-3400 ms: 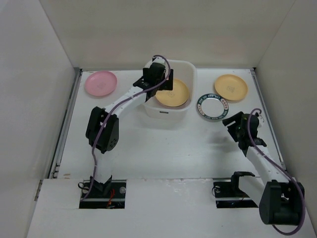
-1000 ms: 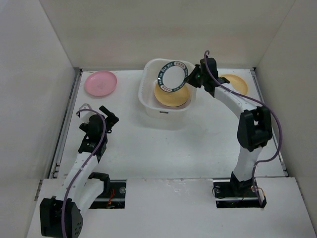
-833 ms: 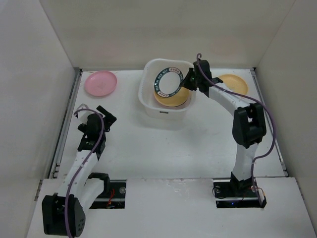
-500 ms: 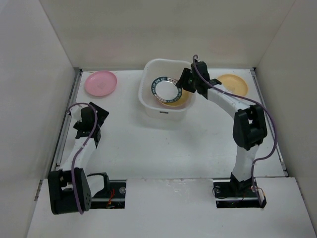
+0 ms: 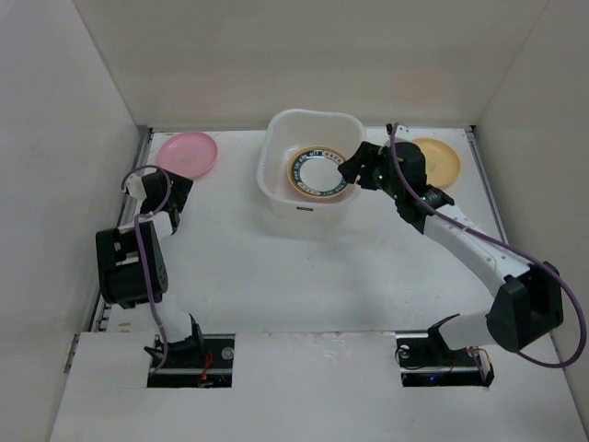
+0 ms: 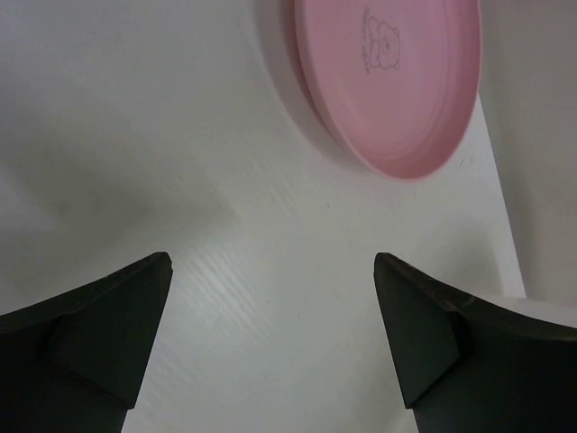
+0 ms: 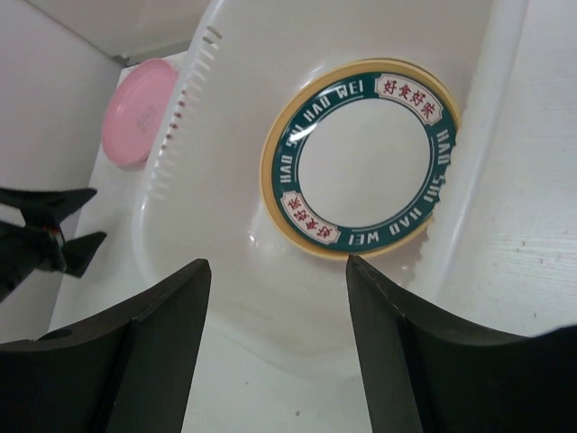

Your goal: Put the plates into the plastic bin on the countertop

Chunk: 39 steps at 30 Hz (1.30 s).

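Pink plate [image 6: 388,81] lies flat on the table [image 6: 117,126], ahead and right of the left gripper [image 6: 272,271], whose jaws are spread wide and empty. Recommend centring on the near rim and descending low, so one finger slips under the lip. Right gripper [image 7: 277,266], likewise spread and empty, hangs over the plastic bin [image 7: 225,54]. Below it a green-rimmed plate [image 7: 361,162] rests on a yellow plate [image 7: 267,176].

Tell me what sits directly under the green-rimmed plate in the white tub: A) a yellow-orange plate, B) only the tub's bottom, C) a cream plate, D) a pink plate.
A: the edge of a yellow-orange plate shows all round the green-rimmed plate inside the plastic bin.
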Each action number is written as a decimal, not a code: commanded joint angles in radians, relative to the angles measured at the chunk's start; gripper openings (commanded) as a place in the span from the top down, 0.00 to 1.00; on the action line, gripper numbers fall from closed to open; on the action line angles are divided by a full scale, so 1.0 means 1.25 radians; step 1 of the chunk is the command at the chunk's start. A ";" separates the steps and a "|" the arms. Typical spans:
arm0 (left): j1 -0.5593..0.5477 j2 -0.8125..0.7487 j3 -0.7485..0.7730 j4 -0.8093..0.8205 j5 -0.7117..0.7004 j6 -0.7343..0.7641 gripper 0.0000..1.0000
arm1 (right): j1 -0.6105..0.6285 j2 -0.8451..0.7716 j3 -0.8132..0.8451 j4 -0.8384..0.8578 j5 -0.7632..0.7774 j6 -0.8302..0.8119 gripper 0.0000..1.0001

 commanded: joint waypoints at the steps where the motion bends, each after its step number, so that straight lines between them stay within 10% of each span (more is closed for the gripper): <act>1: 0.020 0.075 0.087 0.076 0.048 -0.054 0.07 | 0.005 -0.060 -0.079 0.080 -0.003 -0.010 0.32; 16: 0.055 0.368 0.362 0.025 0.072 -0.132 0.37 | -0.044 -0.162 -0.185 0.123 -0.018 -0.004 0.32; 24: 0.055 0.410 0.417 -0.019 0.072 -0.135 0.81 | -0.061 -0.168 -0.200 0.129 -0.016 0.007 0.32; 39: -0.043 -0.044 0.235 -0.015 0.072 -0.040 0.93 | -0.137 -0.271 -0.269 0.085 0.032 0.036 0.32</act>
